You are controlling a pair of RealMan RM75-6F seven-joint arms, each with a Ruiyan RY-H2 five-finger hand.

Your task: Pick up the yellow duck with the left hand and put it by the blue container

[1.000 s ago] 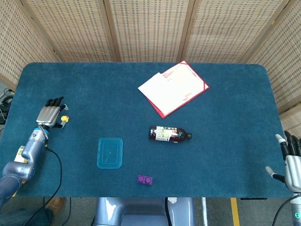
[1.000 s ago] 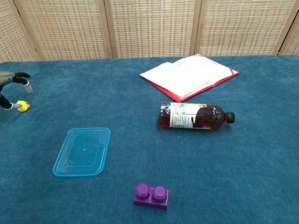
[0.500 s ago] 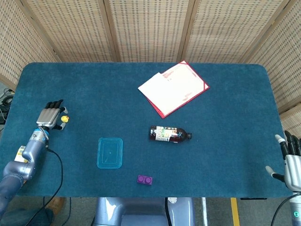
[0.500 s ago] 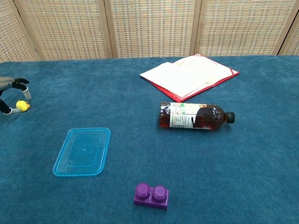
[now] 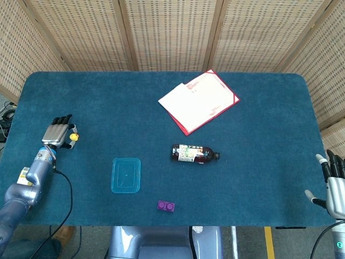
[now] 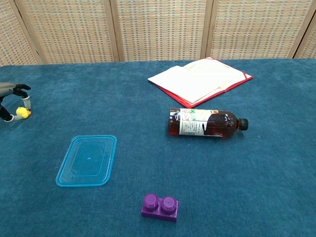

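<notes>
The small yellow duck (image 5: 73,137) (image 6: 22,112) sits at the table's left edge. My left hand (image 5: 57,131) (image 6: 11,101) is over it, with the thumb on one side and a curled finger on the other, pinching it at table level. The shallow blue container (image 5: 126,175) (image 6: 88,160) lies flat to the right of the duck and nearer the front edge, well apart from it. My right hand (image 5: 334,182) hangs beyond the table's front right corner, fingers spread and holding nothing; only the head view shows it.
A brown bottle (image 5: 194,154) (image 6: 206,122) lies on its side mid-table. A red folder with white papers (image 5: 198,101) (image 6: 200,80) lies at the back. A purple brick (image 5: 165,205) (image 6: 159,207) sits near the front edge. Wicker screens stand behind the table.
The left hand's fingers have curled down and closed in on the duck, which shifted slightly left. The right hand has not moved.
</notes>
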